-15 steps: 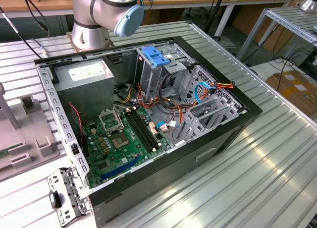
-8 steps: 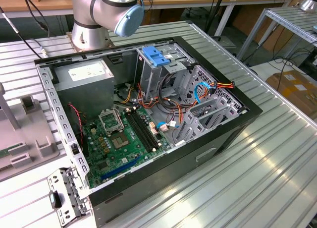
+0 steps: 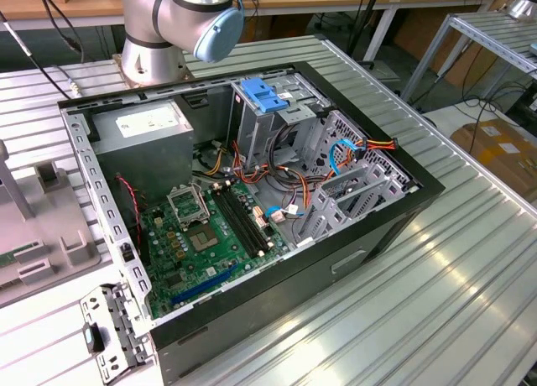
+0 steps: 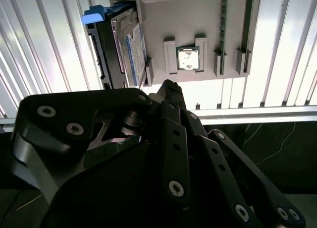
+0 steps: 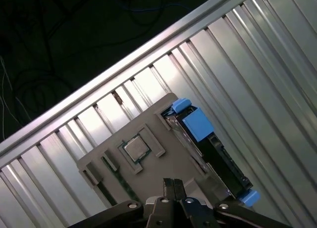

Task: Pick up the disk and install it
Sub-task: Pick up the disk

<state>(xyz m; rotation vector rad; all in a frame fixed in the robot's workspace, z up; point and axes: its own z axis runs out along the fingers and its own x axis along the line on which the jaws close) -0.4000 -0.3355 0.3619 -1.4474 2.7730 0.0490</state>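
The disk (image 5: 210, 148) stands on its edge in a slot of a grey fixture tray (image 5: 148, 173), with blue side rails (image 5: 197, 123) at both ends. In the second wrist view the disk (image 4: 124, 47) shows its label side and a blue rail (image 4: 96, 13). My gripper (image 5: 173, 184) hangs above the tray, apart from the disk and off to one side of it. Its fingers are shut together with nothing between them. In the second wrist view the gripper (image 4: 170, 87) has its tip over the tray's edge.
A processor chip (image 5: 135, 148) sits in a pocket of the tray near the disk. In the exterior view an open computer case (image 3: 369, 226) lies on the ribbed metal table (image 3: 436, 302), with a blue-capped cage (image 3: 263, 96), a grey power supply (image 3: 143, 143) and a green board (image 3: 201, 235) inside.
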